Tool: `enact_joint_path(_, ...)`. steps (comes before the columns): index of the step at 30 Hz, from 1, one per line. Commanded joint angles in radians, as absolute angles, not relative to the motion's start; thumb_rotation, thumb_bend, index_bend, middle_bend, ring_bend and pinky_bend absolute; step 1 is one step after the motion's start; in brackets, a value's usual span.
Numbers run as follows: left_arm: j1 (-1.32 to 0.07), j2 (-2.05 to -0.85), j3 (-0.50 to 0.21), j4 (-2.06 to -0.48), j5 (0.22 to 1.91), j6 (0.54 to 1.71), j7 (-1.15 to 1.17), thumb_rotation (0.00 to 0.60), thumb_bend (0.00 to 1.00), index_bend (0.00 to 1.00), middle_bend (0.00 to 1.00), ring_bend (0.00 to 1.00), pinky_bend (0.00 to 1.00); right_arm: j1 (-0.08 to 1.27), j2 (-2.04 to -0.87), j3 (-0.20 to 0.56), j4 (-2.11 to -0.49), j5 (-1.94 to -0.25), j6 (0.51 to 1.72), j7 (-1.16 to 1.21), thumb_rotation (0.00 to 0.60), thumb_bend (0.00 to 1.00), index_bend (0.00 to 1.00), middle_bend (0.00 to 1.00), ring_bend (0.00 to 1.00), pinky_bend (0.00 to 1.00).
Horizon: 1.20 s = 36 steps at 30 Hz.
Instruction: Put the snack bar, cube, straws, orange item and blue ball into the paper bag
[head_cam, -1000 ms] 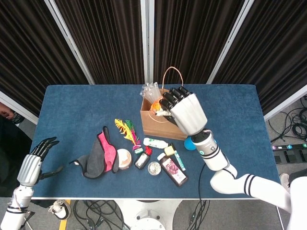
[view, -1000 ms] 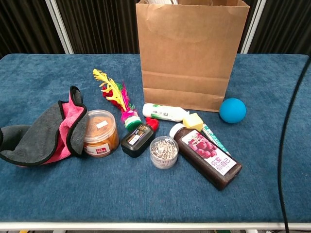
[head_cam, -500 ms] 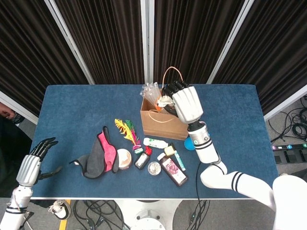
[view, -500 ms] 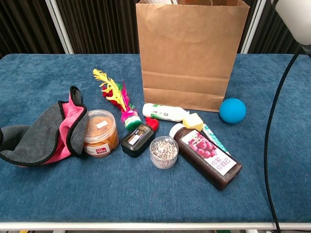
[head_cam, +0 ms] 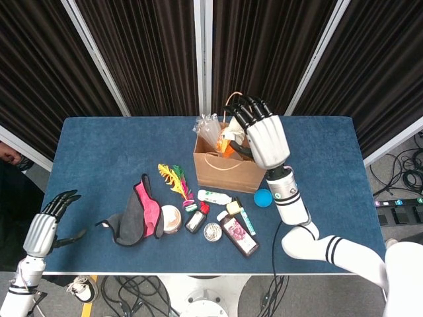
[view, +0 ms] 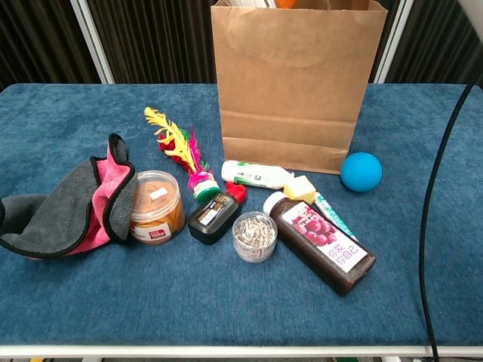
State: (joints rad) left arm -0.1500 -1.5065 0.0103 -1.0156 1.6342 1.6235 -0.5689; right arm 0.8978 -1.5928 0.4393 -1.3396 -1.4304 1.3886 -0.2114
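One paper bag stands upright toward the back of my blue table, and my right hand hangs over its open mouth with its dark fingers spread; I cannot tell whether they grip anything. Just under them, at the bag's opening, something orange and white shows, and the clear straws stick up out of the bag's left corner. The blue ball lies on the table just right of the bag's base. The yellow cube sits in front of the bag, touching a white bottle on its left and a dark juice bottle in front. A thin green and white bar lies partly hidden behind the juice bottle. Further left are a tub of paper clips, a small black bottle, a feather shuttlecock, an orange jar and a grey and pink cloth. My left hand hangs off the table's left edge, empty, fingers loosely apart.
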Motion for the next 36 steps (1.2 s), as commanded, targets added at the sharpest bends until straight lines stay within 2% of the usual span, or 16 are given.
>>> enact_joint_path(1, -0.151, -1.507, 0.012, -1.018, 1.636, 1.622, -0.567, 0.6, 0.24, 0.24, 0.23, 0.15, 0.24, 0.889, -1.573, 0.446, -1.359, -1.435, 1.403, -0.219, 0.6, 0.06, 0.28, 0.38, 0.21, 0.25)
enact_joint_path(5, -0.153, -1.51, 0.015, -1.023, 1.642, 1.621, -0.556, 0.6, 0.24, 0.24, 0.23, 0.15, 0.24, 0.882, -1.56, 0.437, -1.363, -1.41, 1.378, -0.24, 0.6, 0.07, 0.28, 0.38, 0.21, 0.25)
enact_joint_path(14, -0.15, -1.502, 0.017, -1.032, 1.636, 1.613, -0.545, 0.6, 0.24, 0.24, 0.23, 0.15, 0.24, 0.916, -1.611, 0.448, -1.283, -1.338, 1.32, -0.265, 0.6, 0.11, 0.28, 0.37, 0.2, 0.25)
enact_joint_path(19, -0.152, -1.502, 0.017, -1.032, 1.636, 1.609, -0.548, 0.6, 0.24, 0.24, 0.23, 0.15, 0.24, 0.922, -1.58, 0.427, -1.329, -1.241, 1.206, -0.398, 0.6, 0.11, 0.23, 0.33, 0.15, 0.2)
enact_joint_path(30, -0.155, -1.499, 0.014, -1.038, 1.636, 1.608, -0.555, 0.6, 0.24, 0.24, 0.23, 0.15, 0.24, 0.884, -1.538, 0.464, -1.426, -1.333, 1.369, -0.299, 0.6, 0.11, 0.22, 0.33, 0.16, 0.19)
enact_joint_path(36, -0.159, -1.499, 0.016, -1.051, 1.64, 1.605, -0.544, 0.6, 0.24, 0.24, 0.23, 0.15, 0.24, 0.819, -1.44, 0.48, -1.611, -1.385, 1.464, -0.299, 0.6, 0.1, 0.21, 0.34, 0.17, 0.19)
